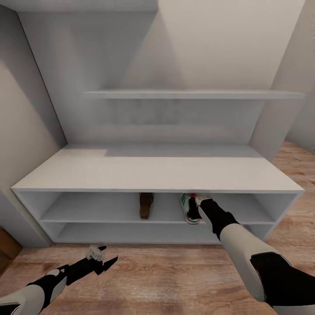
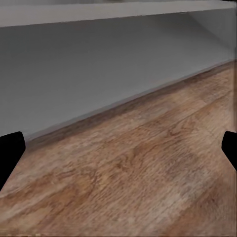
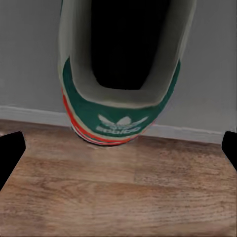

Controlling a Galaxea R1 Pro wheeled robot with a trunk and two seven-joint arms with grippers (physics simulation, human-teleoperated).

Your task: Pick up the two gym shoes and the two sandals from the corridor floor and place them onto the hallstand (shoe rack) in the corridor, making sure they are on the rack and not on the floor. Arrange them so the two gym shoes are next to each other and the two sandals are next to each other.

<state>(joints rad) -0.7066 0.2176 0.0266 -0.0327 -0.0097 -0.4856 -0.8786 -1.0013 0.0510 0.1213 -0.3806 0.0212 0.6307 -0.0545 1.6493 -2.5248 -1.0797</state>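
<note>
Fingers of the right gripper (image 3: pixel 118 148) are spread wide with nothing between them, directly behind the heel of a gym shoe (image 1: pixel 190 208) lying lengthwise, toe inward, at the upper shelf's front edge on the hallstand (image 1: pixel 157 173), its heel slightly overhanging.

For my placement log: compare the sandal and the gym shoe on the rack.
The sandal is dark brown and flat; the gym shoe is white with green and red trim and sits taller. The sandal stands alone near the shelf's middle; the gym shoe has the right tool at its heel. Both sit on the hallstand's upper open shelf.
</note>
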